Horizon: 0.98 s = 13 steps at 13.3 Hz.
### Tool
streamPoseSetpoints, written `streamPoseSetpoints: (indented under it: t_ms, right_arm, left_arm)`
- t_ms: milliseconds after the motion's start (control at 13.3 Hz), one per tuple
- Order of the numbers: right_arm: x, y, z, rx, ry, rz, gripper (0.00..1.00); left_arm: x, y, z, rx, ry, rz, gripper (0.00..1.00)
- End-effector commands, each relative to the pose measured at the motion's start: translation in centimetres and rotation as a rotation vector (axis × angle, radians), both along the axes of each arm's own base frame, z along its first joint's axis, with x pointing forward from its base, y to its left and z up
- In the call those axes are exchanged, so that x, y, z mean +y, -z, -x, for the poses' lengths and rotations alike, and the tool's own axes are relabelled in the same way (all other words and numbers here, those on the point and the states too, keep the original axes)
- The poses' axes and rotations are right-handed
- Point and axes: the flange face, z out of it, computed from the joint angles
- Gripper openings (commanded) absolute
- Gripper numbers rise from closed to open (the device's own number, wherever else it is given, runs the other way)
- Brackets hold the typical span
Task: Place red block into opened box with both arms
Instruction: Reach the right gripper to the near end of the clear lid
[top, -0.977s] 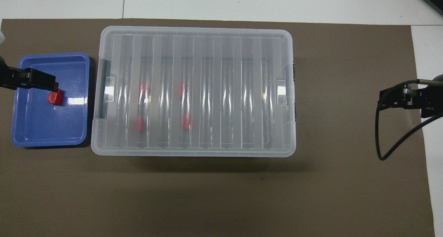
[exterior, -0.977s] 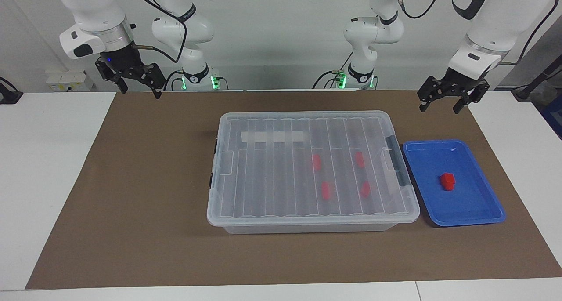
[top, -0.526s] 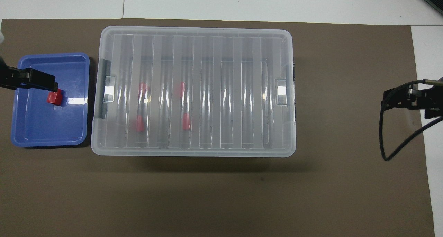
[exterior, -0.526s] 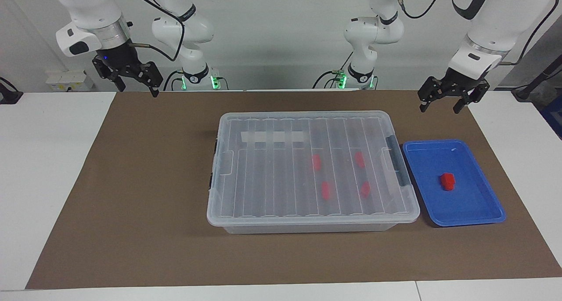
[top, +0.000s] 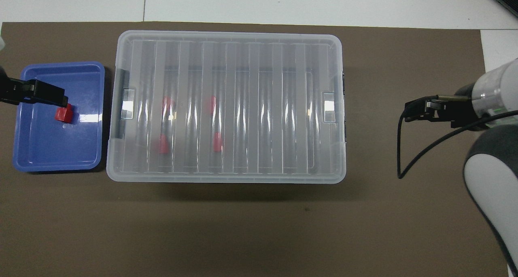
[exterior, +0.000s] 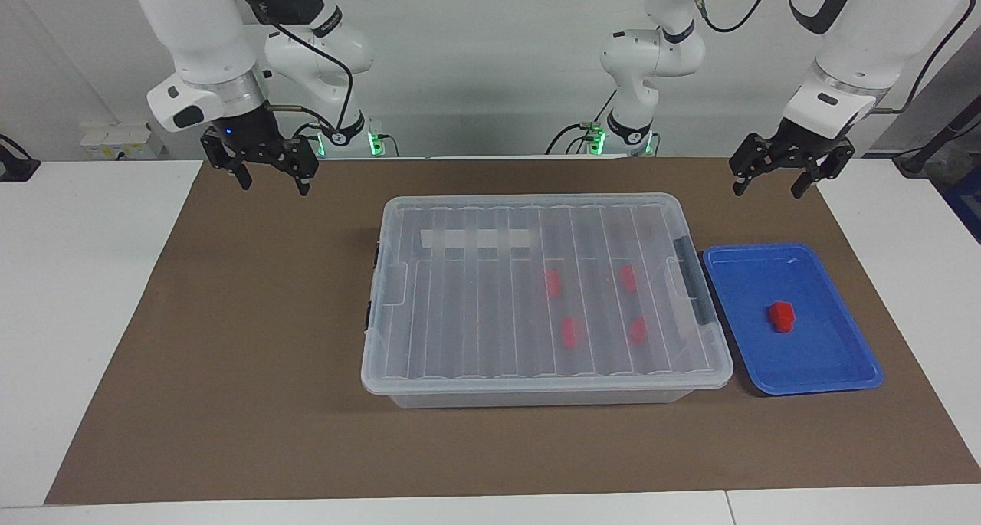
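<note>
The red block (exterior: 782, 316) (top: 64, 114) lies in a shallow blue tray (exterior: 831, 375) (top: 36, 159) beside the box, toward the left arm's end of the table. The clear box (exterior: 536, 391) (top: 226, 38) stands mid-mat with its ribbed lid on; several red blocks (exterior: 569, 332) show through it. My left gripper (exterior: 766, 191) (top: 48, 95) hangs open and empty, high over the tray, well clear of the block. My right gripper (exterior: 274, 188) (top: 417, 111) is open and empty, in the air over bare mat at the right arm's end of the box.
A brown mat (exterior: 230, 356) covers the middle of the white table (exterior: 77, 318). Dark grey latches (exterior: 693, 280) sit on the box's short sides. A black cable (top: 408, 163) hangs in a loop from the right wrist.
My right gripper has swung in over the mat toward the box and come a little lower. The left arm, the box and the blocks have not moved.
</note>
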Motion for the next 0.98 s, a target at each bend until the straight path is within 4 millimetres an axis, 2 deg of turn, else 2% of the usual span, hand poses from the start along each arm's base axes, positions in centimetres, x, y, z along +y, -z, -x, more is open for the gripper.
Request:
streamPoseSetpoints:
  t_ms: [0,301,526,601,751,902]
  right_arm:
    - [1.9,2.3,0.5,-0.02,0.028,-0.015,0.98]
    - [5.2,6.1,-0.3,-0.034,0.033,-0.025,0.91]
    - [5.9,8.7,-1.5,-0.035,0.042,-0.03,0.85]
    - [7.0,9.4,-1.6,-0.028,0.024,-0.029,0.84]
    - [7.2,10.7,-1.7,-0.008,0.019,-0.023,0.76]
    - [7.8,11.3,-1.9,-0.015,0.008,-0.026,0.69]
  left_arm:
    - [0.3,0.0,0.5,0.007,-0.011,0.005,1.0]
    - [0.4,0.0,0.5,0.007,-0.013,0.005,1.0]
    - [0.3,0.0,0.5,0.007,-0.011,0.005,1.0]
    - [0.4,0.0,0.5,0.007,-0.011,0.005,1.0]
    - [0.4,0.0,0.5,0.007,-0.013,0.005,1.0]
    - [0.3,0.0,0.5,0.007,-0.01,0.005,1.0]
